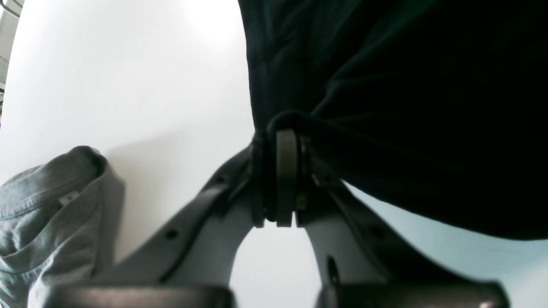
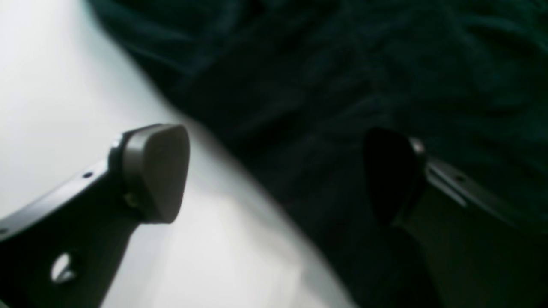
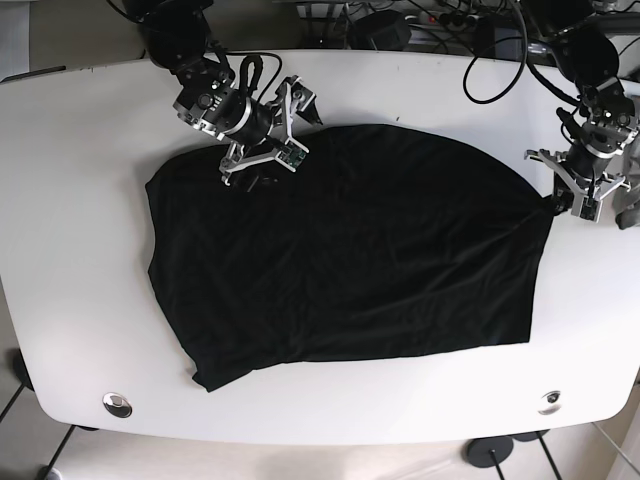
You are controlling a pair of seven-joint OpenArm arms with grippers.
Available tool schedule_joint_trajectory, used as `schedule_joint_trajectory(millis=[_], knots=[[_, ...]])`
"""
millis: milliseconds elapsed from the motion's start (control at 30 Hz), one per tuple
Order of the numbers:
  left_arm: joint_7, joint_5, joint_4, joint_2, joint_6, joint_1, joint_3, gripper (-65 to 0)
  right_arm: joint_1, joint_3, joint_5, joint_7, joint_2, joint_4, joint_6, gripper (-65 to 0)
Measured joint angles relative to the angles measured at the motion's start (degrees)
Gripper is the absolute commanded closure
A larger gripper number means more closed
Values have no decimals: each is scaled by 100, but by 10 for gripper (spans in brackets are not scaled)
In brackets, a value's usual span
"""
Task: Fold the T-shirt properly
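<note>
A black T-shirt (image 3: 350,260) lies spread flat on the white table (image 3: 80,200). My left gripper (image 3: 553,207) is at the shirt's right edge. In the left wrist view it (image 1: 280,179) is shut on a pinch of the black cloth (image 1: 385,107). My right gripper (image 3: 258,170) hovers over the shirt's far left edge. In the right wrist view it (image 2: 274,175) is open: one finger (image 2: 156,171) is over bare table, the other (image 2: 391,175) over the dark cloth (image 2: 342,64). It holds nothing.
A crumpled grey garment (image 1: 47,214) lies on the table beside my left gripper and shows at the right edge of the base view (image 3: 631,208). Cables (image 3: 420,20) run behind the table's far edge. Two round metal fittings (image 3: 117,404) sit near the front edge.
</note>
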Motion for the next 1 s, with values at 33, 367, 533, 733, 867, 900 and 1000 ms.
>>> schedule_joint_trajectory(millis=[33, 367, 533, 733, 867, 900, 1000], knots=[[2, 0, 0, 2, 0, 2, 0, 0, 109, 33, 9, 7, -52, -85, 205, -474], [2, 0, 0, 0, 0, -15, 0, 0, 129, 39, 24, 9, -122, -83, 236, -19], [2, -2, 0, 0, 0, -33, 9, 0, -664, 1104, 332, 4, -518, 868, 245, -19], [2, -2, 0, 2, -2, -33, 11, 0, -1567, 2199, 1589, -22, -664, 1311, 247, -24], [0, -2, 0, 0, -2, -31, 11, 0, -1469, 2216, 1241, -20, -691, 1108, 197, -219], [2, -2, 0, 0, -2, -33, 11, 0, -1388, 2208, 1032, -2, -702, 1093, 201, -284], [7, 2, 0, -35, 0, -28, 101, 0, -1019, 1749, 345, 0, -623, 964, 234, -409]])
